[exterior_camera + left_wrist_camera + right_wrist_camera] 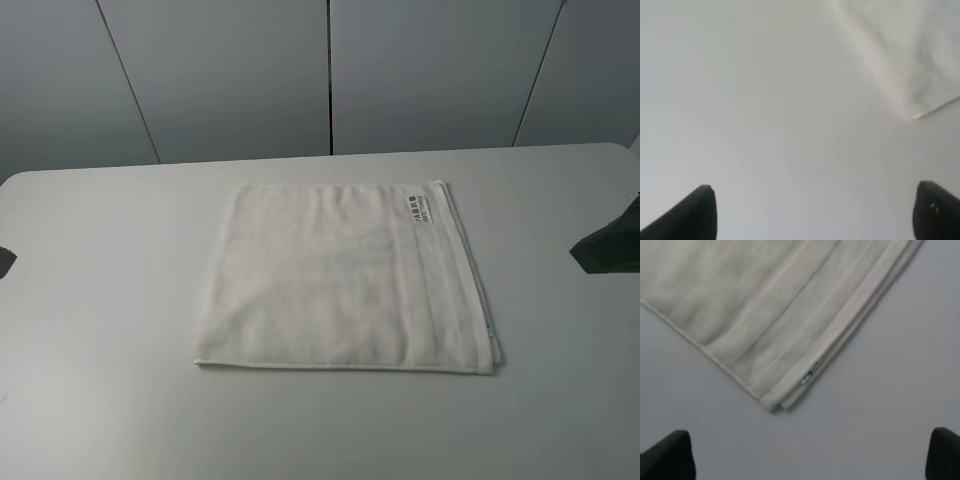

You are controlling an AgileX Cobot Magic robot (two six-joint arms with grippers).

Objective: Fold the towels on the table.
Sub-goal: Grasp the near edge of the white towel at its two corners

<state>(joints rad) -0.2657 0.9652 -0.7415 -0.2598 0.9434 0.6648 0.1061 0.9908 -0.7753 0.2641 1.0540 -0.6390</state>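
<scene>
The white towel [345,280] lies flat on the white table [100,300], folded into a rough square, layered edges on its right side. Its woven border band runs along the right, with the small label [421,208] at the far right corner. My left gripper [815,192] is open and empty over bare table, apart from the towel's corner [910,55]; only a dark tip [4,262] shows at the left edge. My right gripper [811,435] is open and empty, just off the towel's near right corner [770,300], where a small side tag [810,375] sticks out. It shows dark at the right edge [608,248].
Grey wall panels [330,70] stand behind the table's far edge. Bare tabletop surrounds the towel on all sides, with wide margins left and right.
</scene>
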